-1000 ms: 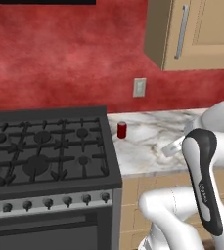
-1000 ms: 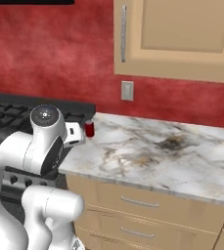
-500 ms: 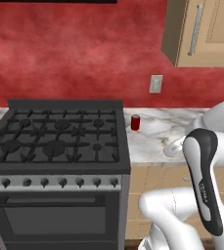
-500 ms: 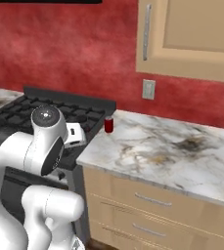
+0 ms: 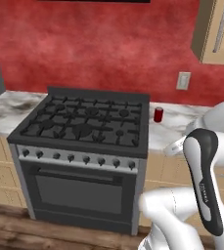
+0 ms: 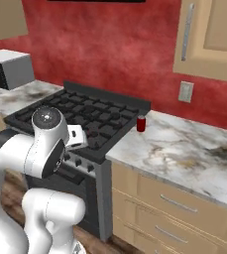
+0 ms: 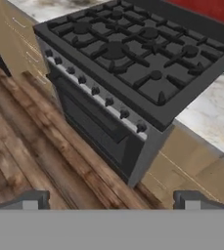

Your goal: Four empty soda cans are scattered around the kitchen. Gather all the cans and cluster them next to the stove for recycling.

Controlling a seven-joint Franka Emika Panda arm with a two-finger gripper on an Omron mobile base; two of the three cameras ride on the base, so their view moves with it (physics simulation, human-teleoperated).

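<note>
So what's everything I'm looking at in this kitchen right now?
stove: one, black with grey front knobs, set between two stretches of counter
soda can: one, red with a silver top, upright on the counter just right of the stove, near the wall
counter: marble, white with brown veins, on both sides of the stove
wall outlet: one, pale grey, on the red wall above the counter
upper cabinet: beige, with a metal handle, above the outlet
drawers: beige, under the right-hand counter
microwave: one, grey, on the far left counter
floor: brown wood planks
tool: one, open, holding nothing, over the floor before the stove
</note>
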